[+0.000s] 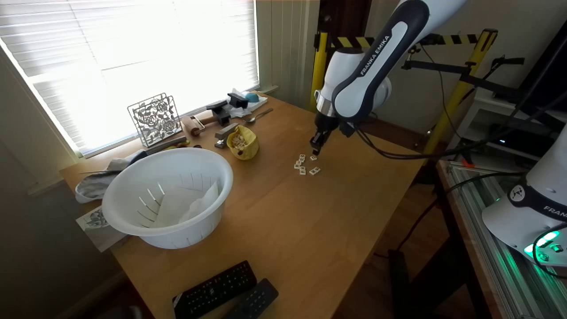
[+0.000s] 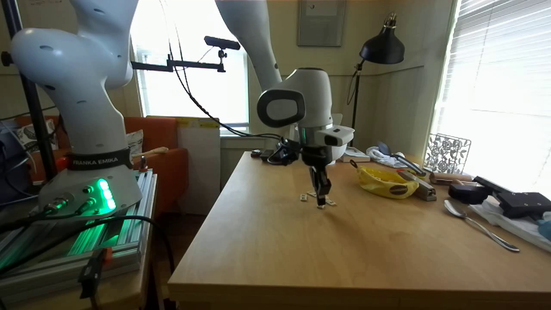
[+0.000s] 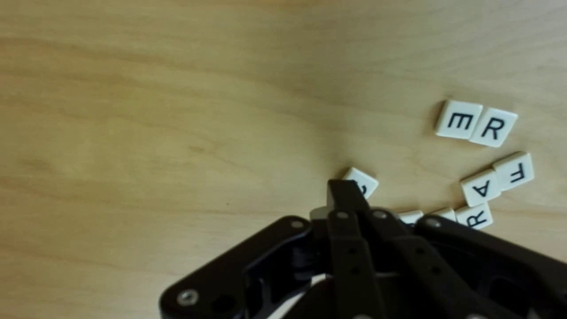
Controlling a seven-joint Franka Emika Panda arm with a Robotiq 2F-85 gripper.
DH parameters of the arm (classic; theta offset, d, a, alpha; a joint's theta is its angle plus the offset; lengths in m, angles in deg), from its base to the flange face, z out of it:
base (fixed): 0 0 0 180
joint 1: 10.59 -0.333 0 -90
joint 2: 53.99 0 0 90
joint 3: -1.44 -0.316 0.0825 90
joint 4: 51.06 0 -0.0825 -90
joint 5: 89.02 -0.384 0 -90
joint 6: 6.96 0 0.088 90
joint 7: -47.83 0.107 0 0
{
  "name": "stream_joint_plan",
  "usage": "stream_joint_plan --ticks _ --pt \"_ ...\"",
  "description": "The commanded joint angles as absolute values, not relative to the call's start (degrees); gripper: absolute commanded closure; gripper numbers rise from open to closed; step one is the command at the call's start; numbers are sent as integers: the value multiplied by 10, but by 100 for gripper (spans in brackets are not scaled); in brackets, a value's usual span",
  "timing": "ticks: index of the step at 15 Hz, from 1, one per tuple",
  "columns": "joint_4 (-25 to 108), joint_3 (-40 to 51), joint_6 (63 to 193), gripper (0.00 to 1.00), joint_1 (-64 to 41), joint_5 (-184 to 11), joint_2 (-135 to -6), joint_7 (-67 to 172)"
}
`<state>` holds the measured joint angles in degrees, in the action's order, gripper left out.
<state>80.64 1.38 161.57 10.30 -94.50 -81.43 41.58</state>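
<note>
Nearest to you is the lone letter tile (image 3: 362, 179), lying on the bench (image 1: 310, 230) on the side of the yellow pouch (image 1: 246, 152) toward the robot base (image 1: 520, 208), well apart from that pouch. Your pincer (image 2: 320, 201) is over the tile — in the wrist view its tip hides a corner and part of the letter, and you can't tell whether the two touch. The tile looks nearly square, so it offers you no clear long axis, and its edges sit askew to your fingers (image 3: 347, 199). Those are closed together, with nothing visible between them. Your arm (image 1: 383, 66) reaches across to that same side of the pouch, its wrist bent so the pincer points down at a slight slant. Further out, a bent chain of tiles (image 3: 480, 188) lies nearer the pouch than the lone one does; the E tile (image 3: 458, 120) and R tile (image 3: 493, 127), side by side, are farther from the pouch than the chain. The pouch holds a heap of pale pieces (image 1: 239, 141) — just beside it is a grey stapler-like tool (image 2: 424, 189), while the white bowl (image 1: 208, 223) and the metal spoon (image 2: 455, 210) lie on opposite sides of the pouch.
</note>
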Motion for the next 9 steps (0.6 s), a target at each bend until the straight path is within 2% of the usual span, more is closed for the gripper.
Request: stream_joint_plan --ticks 1,9 --pt "804 23 1630 100 87 -967 -826 443" --pt "801 17 1628 100 88 -970 -836 436"
